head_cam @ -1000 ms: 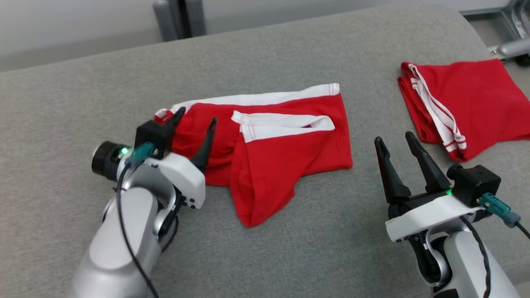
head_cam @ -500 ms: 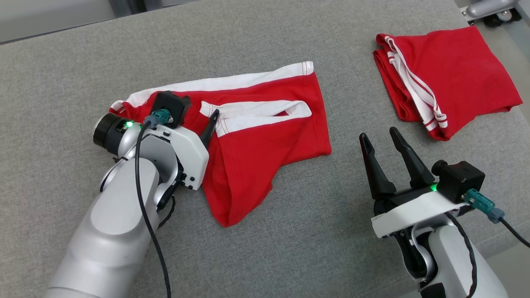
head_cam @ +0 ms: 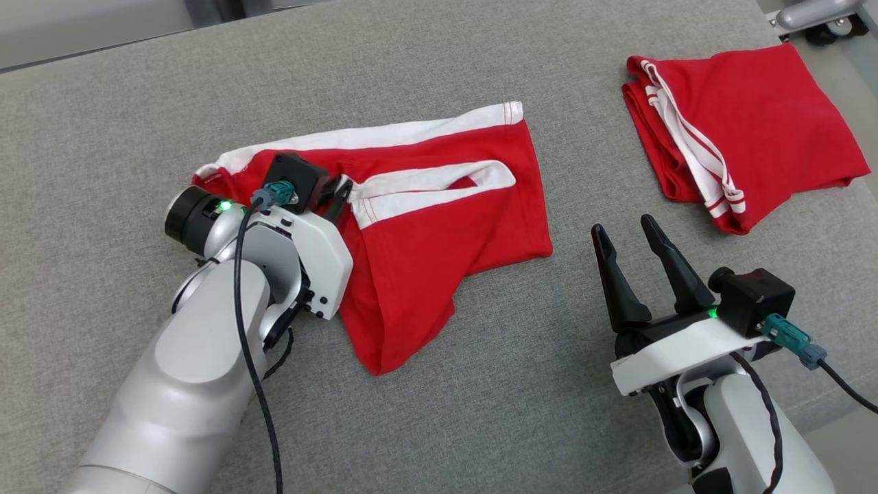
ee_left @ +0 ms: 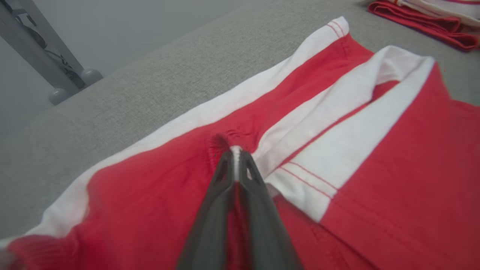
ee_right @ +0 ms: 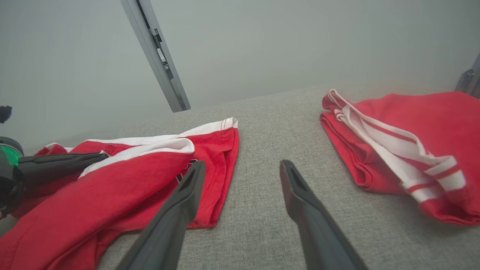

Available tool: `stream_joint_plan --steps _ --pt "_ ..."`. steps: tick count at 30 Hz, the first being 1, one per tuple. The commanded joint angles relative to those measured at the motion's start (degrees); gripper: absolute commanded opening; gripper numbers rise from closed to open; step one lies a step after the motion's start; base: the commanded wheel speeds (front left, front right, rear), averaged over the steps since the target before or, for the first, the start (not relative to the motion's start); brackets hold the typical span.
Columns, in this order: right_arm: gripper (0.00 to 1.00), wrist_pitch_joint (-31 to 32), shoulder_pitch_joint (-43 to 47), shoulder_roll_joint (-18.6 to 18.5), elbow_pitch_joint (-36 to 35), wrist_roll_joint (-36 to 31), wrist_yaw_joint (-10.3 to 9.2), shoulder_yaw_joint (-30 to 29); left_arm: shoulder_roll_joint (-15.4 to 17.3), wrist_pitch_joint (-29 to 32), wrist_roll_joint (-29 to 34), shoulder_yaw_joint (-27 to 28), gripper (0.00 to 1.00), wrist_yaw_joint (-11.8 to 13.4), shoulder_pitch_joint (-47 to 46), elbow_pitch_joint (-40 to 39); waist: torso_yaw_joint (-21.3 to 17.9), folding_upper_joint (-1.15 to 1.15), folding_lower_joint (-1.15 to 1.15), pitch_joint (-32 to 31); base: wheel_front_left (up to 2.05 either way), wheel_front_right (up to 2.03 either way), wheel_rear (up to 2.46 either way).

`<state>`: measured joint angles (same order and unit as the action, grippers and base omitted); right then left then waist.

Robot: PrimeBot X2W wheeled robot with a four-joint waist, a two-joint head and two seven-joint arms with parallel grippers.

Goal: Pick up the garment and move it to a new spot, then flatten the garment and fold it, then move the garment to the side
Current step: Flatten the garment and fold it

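Note:
A red garment (head_cam: pixel 439 226) with white bands lies rumpled on the grey cloth surface (head_cam: pixel 480 384), partly doubled over itself. My left gripper (head_cam: pixel 339 192) rests on its left part, beside the end of a white band. In the left wrist view the two dark fingers meet at their tips, pinching a small pucker of red cloth and white trim of the garment (ee_left: pixel 375 157). My right gripper (head_cam: pixel 624 230) hovers open to the right of the garment, nothing between its fingers. The right wrist view shows the garment (ee_right: pixel 123 180) at its left and that gripper (ee_right: pixel 242 168) over bare surface.
A second red garment (head_cam: pixel 748 130) with white stripes lies folded at the far right, near the surface's right edge. Grey metal legs (ee_right: pixel 157 56) stand beyond the far edge. Bare grey surface stretches in front of both garments.
My left gripper has closed its fingers on the garment's cloth; earlier they stood apart over it. The head camera tilted down early on. The right gripper stays open.

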<state>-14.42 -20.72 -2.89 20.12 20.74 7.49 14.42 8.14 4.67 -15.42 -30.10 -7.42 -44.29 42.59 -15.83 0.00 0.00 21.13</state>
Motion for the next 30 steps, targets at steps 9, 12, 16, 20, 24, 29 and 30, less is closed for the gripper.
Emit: stream_joint_plan --steps 9,12,16,20,24,29,30 --pt "1.0 -0.5 -0.8 -0.2 1.3 0.1 0.01 -0.3 1.3 -4.1 -3.1 -1.6 0.0 0.0 -1.6 -1.3 1.5 0.0 0.0 -1.0 0.0 0.0 0.0" --pt "1.0 -0.6 -0.8 -0.2 1.1 -0.3 0.01 -0.1 1.1 -6.0 -3.8 -1.0 0.0 0.4 -1.2 -2.1 2.8 0.0 0.0 -2.0 0.0 0.0 0.0" --pt "1.0 -0.4 -1.0 -0.4 0.3 -0.8 0.01 0.4 0.4 -7.6 -5.0 -0.5 0.0 0.6 0.6 -3.3 5.1 0.0 0.0 -3.7 0.0 0.0 0.0" --pt "1.0 0.3 -1.6 -0.6 -1.1 -1.3 0.01 2.4 -0.4 -8.1 -5.6 -1.0 0.0 0.8 1.9 -4.8 7.9 0.0 0.0 -4.8 0.0 0.0 0.0" --pt "1.0 2.0 -3.4 -1.1 -2.1 -2.4 0.01 6.5 -1.1 -8.1 -5.9 -1.8 0.0 1.1 3.3 -6.3 10.5 0.0 0.0 -5.2 0.0 0.0 0.0" --pt "1.0 3.8 -7.4 -2.2 -0.7 -5.8 0.01 13.5 -2.6 -8.2 -6.4 -2.9 0.0 1.7 3.8 -7.5 12.9 0.0 0.0 -4.7 0.0 0.0 0.0" --pt "1.0 4.1 -8.3 -2.4 0.0 -6.4 0.0 14.7 -2.8 -8.3 -6.5 -3.1 0.0 1.8 3.7 -7.7 13.3 0.0 0.0 -4.5 0.0 0.0 0.0"
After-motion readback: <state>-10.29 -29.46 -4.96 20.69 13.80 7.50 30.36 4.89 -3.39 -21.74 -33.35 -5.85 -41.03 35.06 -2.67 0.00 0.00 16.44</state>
